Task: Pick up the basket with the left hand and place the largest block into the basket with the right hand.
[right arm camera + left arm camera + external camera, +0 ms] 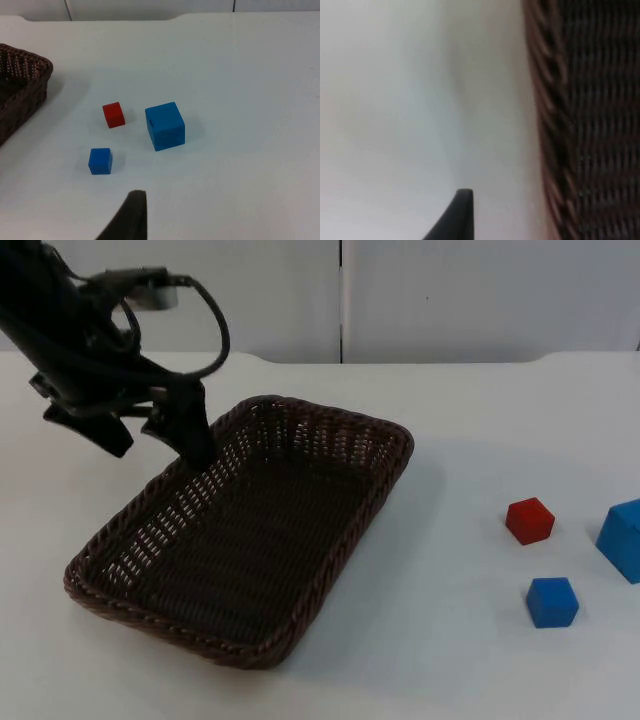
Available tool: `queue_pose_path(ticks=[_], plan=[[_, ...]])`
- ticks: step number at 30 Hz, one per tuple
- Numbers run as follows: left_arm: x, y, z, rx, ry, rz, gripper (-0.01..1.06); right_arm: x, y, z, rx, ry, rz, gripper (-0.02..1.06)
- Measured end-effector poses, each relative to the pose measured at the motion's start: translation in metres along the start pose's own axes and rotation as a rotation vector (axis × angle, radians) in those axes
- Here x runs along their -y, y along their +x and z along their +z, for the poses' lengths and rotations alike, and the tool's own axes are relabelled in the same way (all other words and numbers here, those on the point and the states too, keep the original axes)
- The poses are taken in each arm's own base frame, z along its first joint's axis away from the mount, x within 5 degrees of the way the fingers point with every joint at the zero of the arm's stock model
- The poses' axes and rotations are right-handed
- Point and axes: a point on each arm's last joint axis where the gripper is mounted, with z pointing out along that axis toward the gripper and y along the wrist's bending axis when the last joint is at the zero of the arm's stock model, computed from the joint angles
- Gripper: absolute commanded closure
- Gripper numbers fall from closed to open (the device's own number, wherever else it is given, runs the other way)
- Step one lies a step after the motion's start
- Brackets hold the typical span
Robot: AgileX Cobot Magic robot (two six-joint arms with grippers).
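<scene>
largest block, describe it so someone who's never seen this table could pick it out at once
Start from the dark brown wicker basket on the white table and look to the bare stretch on its right-arm side, where three cubes sit apart from one another. The largest block is the blue one beside the red block; it is plainly bigger than both that and the small blue block.

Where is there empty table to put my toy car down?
Bare table lies between the basket and the red block, and behind the blocks toward the wall. It is crowded where the red block, small blue block and big blue block cluster, and where the left gripper meets the basket's rim.
</scene>
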Motion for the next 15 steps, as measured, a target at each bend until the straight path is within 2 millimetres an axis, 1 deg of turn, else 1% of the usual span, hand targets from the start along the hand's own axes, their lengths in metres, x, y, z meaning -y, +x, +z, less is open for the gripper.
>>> queue_pose_path(ticks=[3,4,8,9,12,15], plan=[[-0.005,0.003,0.015,-0.022,-0.001,-0.010,0.03,0.000,0.000,0.000,0.000,0.000,0.000,0.00],[-0.005,0.003,0.015,-0.022,-0.001,-0.010,0.03,0.000,0.000,0.000,0.000,0.000,0.000,0.00],[-0.010,0.008,0.032,-0.059,0.008,-0.021,0.03,0.000,0.000,0.000,0.000,0.000,0.000,0.00],[-0.010,0.008,0.032,-0.059,0.008,-0.021,0.03,0.000,0.000,0.000,0.000,0.000,0.000,0.00],[-0.014,0.010,0.042,-0.073,0.009,-0.023,0.03,0.000,0.000,0.000,0.000,0.000,0.000,0.00],[-0.015,0.011,0.045,-0.079,0.010,-0.013,0.03,0.000,0.000,0.000,0.000,0.000,0.000,0.00]])
